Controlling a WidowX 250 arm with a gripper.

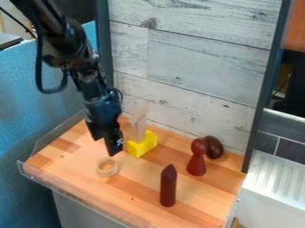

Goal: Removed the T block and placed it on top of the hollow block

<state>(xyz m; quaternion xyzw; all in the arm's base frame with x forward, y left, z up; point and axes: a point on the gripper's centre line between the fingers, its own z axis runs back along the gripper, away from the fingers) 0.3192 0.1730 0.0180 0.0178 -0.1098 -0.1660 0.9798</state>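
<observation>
Jaws of black gripper [105, 145] look parted; pale upright block [138, 127], prob. the T, lies right of them, long axis near vertical, on or behind yellow block [142, 144].

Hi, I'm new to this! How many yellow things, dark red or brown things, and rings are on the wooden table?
Yellow: 1 (block)
Dark red or brown: 3 (pawn, pointed peg, egg)
Rings: 1 (pale ring)
Total: 5
</observation>
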